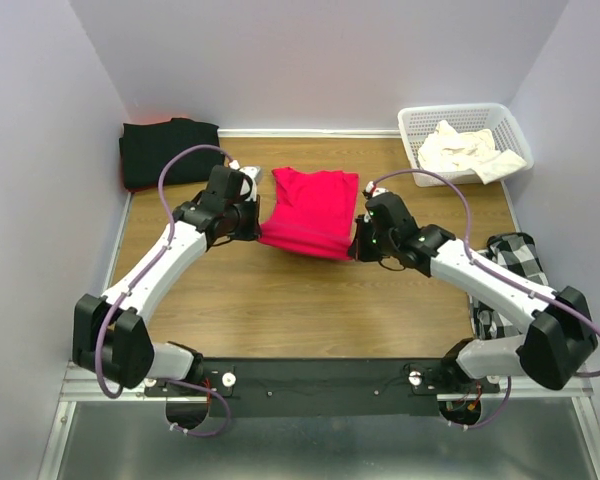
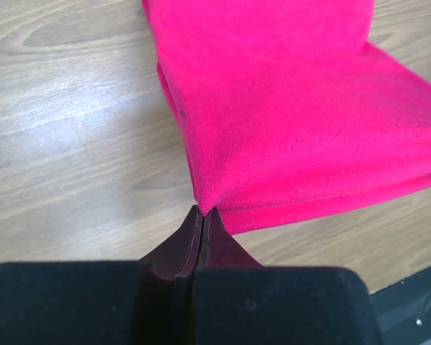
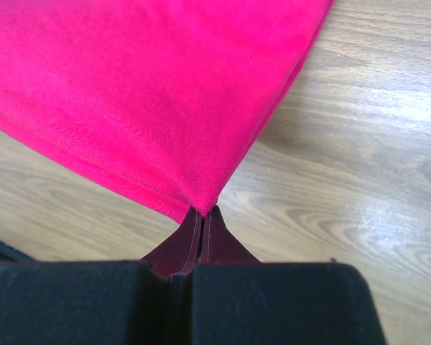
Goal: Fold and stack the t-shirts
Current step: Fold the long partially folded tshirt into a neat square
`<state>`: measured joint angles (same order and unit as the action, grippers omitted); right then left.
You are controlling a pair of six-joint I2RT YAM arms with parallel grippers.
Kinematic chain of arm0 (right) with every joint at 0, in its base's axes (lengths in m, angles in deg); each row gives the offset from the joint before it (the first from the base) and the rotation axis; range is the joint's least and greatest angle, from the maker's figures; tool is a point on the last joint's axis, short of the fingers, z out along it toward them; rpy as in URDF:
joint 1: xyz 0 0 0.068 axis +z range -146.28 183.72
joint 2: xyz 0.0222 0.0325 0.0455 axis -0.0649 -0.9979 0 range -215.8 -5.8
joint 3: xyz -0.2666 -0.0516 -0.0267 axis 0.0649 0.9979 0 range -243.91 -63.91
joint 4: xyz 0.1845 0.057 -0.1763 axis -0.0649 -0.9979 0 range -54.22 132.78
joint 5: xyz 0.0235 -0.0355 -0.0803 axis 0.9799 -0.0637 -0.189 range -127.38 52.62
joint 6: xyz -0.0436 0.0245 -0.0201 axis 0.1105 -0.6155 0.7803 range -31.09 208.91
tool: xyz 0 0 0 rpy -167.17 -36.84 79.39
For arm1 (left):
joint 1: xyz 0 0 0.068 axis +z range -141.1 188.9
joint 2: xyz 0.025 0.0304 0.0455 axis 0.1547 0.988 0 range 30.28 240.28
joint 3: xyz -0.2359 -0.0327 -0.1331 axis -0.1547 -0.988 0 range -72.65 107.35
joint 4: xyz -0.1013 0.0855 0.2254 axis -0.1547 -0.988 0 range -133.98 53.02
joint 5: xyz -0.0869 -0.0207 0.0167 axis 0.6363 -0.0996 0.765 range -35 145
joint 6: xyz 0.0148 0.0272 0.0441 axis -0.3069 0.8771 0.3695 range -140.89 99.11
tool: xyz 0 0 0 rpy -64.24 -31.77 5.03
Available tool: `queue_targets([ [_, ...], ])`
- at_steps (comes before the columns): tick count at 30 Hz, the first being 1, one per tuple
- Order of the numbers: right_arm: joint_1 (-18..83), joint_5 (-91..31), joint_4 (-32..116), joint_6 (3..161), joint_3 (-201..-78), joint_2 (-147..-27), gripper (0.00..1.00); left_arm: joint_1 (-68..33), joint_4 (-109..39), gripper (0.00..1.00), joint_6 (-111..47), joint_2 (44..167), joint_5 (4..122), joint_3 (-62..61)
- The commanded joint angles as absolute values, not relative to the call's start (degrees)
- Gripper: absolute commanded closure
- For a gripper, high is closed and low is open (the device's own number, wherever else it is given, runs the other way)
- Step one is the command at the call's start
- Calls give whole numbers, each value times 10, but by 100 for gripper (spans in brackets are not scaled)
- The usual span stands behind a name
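Observation:
The crimson-red t-shirt (image 1: 308, 210) lies folded in the middle of the table, its near edge lifted. My left gripper (image 1: 257, 228) is shut on its near left corner (image 2: 205, 201). My right gripper (image 1: 357, 248) is shut on its near right corner (image 3: 201, 201). The shirt's folded layers show in both wrist views. The black t-shirt (image 1: 168, 150) lies folded at the far left corner. The cream-white t-shirt (image 1: 467, 148) lies crumpled in the white basket (image 1: 420, 122) at the far right.
A black-and-white checked cloth (image 1: 510, 270) lies at the right edge under my right arm. Grey walls close in on the left, back and right. Bare wooden table (image 1: 310, 300) lies in front of the red shirt.

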<state>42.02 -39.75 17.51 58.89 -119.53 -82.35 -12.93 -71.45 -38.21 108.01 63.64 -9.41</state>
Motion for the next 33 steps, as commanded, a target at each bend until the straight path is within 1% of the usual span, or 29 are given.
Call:
queue_targets([
  [1, 420, -392, 89, 587, -1205, -786, 99, -130, -780, 100, -385, 1038, 611, -81],
  [6, 420, -403, 62, 578, -1208, -749, 99, -133, -800, 100, -396, 1005, 603, -79],
  [9, 420, -439, 59, 582, -1221, -751, 99, -133, -796, 100, -400, 1014, 596, -70],
  [12, 420, -487, 59, 589, -1240, -765, 99, -133, -790, 100, -417, 1046, 562, -34],
  [19, 416, -579, 74, 610, -1309, -849, 99, -133, -769, 100, -452, 1150, 554, 70],
  [25, 396, -600, 115, 639, -1351, -928, 99, -133, -771, 100, -445, 1233, 530, 138],
  [33, 361, -615, 160, 675, -1407, -1029, 99, -133, -746, 100, -437, 1335, 537, 181],
])
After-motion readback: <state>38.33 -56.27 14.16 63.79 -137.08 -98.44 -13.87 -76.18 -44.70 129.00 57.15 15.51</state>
